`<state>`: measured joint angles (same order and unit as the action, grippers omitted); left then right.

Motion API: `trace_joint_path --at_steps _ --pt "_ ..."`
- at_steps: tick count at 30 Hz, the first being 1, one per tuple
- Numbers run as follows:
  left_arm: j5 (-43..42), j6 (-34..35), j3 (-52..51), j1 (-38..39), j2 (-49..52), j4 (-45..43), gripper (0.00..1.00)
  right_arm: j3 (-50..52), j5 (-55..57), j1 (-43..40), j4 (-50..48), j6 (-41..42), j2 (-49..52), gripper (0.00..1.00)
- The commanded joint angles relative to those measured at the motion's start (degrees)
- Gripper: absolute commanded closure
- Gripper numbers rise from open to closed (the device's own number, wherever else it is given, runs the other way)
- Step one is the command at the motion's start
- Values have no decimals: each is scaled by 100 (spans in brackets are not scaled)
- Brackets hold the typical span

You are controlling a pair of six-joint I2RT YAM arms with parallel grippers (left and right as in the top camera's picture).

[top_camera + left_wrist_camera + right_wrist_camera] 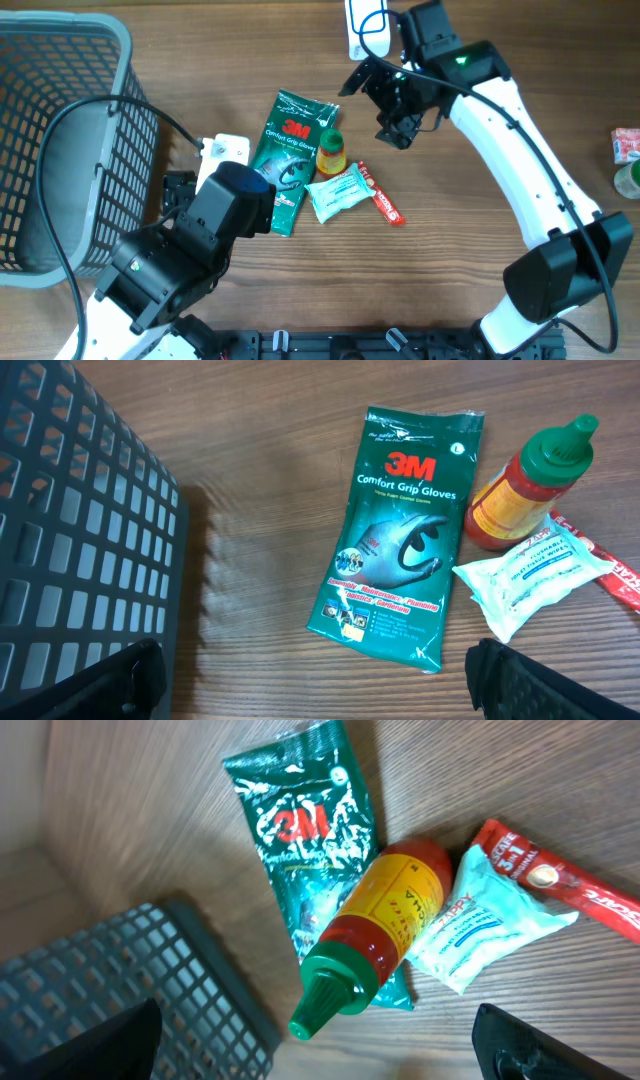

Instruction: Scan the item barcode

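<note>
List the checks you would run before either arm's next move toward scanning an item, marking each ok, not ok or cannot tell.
1. Left end effector open and empty: ok.
2. Right end effector open and empty: ok.
3. Glove pack free of neighbours: not ok; the sauce bottle stands at its edge.
4. Barcode showing on any item: not ok; none visible.
5. Items lie outside the basket: ok.

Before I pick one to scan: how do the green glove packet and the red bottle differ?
The green glove packet is a flat pouch lying face up; the red bottle is round-bodied with a yellow label and green cap, standing upright. The green glove packet is longer than the red bottle. Both rest on the table, ungripped.
</note>
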<state>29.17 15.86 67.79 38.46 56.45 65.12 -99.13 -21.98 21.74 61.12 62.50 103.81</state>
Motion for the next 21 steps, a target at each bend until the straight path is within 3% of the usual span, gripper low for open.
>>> trace_joint_path --at_steps 1,21 --pt "-22 114 20 -11 -2 -13 0 -114 588 247 83 422 4 1" --pt "-22 114 20 -11 -2 -13 0 -114 774 975 -133 802 815 4"
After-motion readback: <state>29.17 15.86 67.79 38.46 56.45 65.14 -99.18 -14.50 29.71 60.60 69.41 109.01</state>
